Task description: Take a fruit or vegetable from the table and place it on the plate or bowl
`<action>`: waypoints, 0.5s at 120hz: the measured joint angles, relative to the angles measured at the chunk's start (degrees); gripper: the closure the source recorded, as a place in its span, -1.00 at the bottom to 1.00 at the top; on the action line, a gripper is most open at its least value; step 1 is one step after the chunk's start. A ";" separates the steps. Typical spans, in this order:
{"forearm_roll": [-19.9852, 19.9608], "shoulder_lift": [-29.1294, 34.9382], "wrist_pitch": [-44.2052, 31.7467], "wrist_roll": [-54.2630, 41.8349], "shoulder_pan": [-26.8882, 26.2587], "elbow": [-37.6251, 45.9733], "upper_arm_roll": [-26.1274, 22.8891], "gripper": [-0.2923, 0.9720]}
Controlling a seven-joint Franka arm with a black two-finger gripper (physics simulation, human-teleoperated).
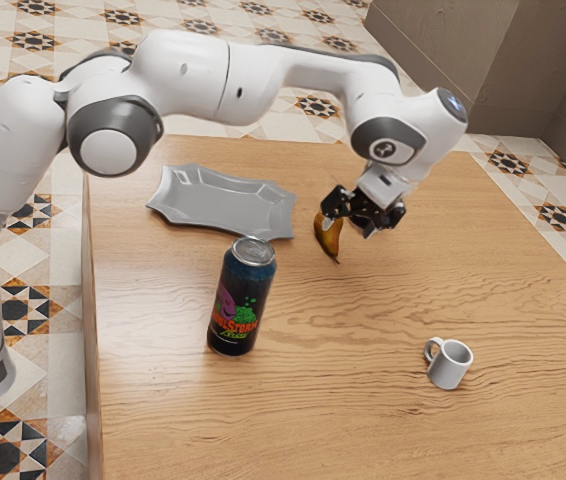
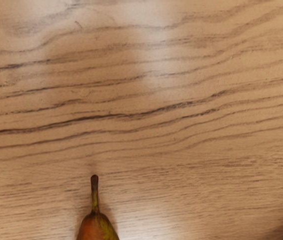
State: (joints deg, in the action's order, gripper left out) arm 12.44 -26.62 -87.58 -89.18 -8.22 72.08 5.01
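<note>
On the wooden table (image 1: 363, 400), the pear lies beside the fingers, its stem pointing along the tabletop, near the plate (image 1: 213, 200).

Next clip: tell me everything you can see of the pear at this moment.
The pear is small and smooth-skinned, yellow-green blushing to orange-brown, with a thin brown stem. It lies on its side by the end effector, which does not grip it, and the stem points along the wooden table. It rests on the tabletop. It is beside the plate, off its corner on the exterior view's right, not over it.
</note>
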 joint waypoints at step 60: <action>0.80 -0.20 -5.54 -0.74 0.95 -0.38 -1.36 -0.54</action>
State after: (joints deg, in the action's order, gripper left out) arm 13.24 -26.82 -93.12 -89.92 -7.27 71.71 3.64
